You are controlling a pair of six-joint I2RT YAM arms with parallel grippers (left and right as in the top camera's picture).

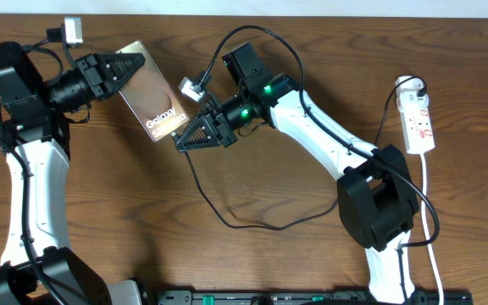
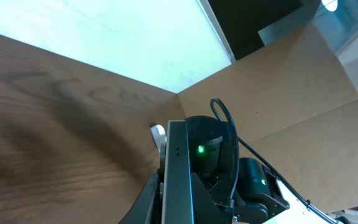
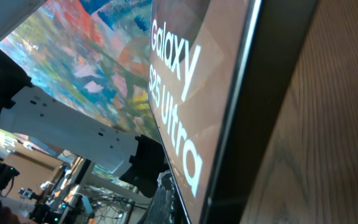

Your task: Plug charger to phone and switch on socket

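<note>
The phone (image 1: 151, 97), bronze screen with white "Galaxy" text, is held tilted above the table. My left gripper (image 1: 134, 66) is shut on its upper end. In the left wrist view the phone (image 2: 178, 168) stands edge-on between the jaws (image 2: 176, 190). My right gripper (image 1: 180, 140) is at the phone's lower end, shut on the charger, whose black cable (image 1: 261, 227) trails from the jaws across the table. The connector tip is hidden. The right wrist view shows the phone screen (image 3: 185, 93) tight against one finger (image 3: 191, 208). The white socket (image 1: 418, 123) lies at the far right.
A white plug (image 1: 421, 92) sits in the strip's top end, and the strip's white cord (image 1: 428, 203) runs down the right edge. The charger cable loops over the table's middle. The right arm (image 2: 229, 174) is close behind the phone. The wall borders the far side.
</note>
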